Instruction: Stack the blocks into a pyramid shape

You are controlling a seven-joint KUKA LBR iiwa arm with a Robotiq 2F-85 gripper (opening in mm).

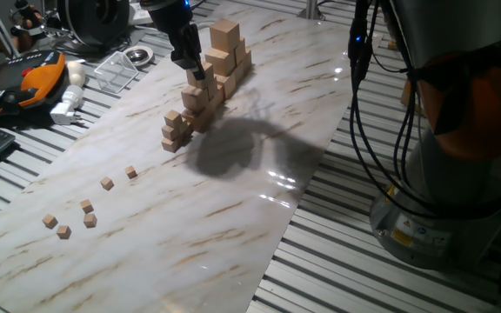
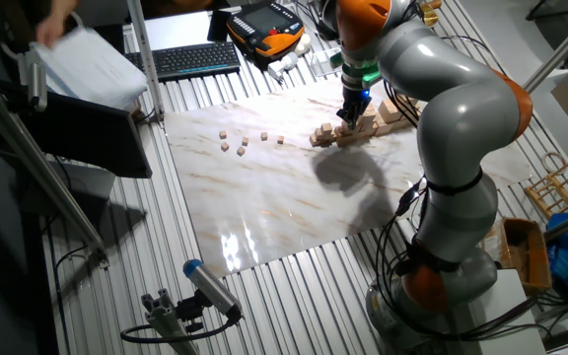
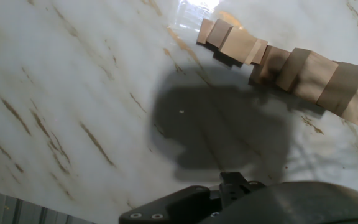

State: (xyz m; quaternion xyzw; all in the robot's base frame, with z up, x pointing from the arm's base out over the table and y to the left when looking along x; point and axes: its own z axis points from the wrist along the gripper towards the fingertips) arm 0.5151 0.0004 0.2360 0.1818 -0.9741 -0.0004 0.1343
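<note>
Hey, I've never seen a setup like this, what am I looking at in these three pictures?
It's one robot arm with a two-finger gripper at a marble-patterned table. Two pictures come from fixed cameras on different sides; the third looks down from the hand itself. Six tiny blocks lie scattered and unstacked. Farther along stand stepped stacks of bigger cubes, and the gripper hovers beside them. I can't tell whether the gripper is open, but it's not holding anything.

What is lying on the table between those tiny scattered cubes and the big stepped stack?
Nothing: between the tiny cubes and the stepped stack there is only bare marble tabletop, clearest in the first fixed view.
</note>
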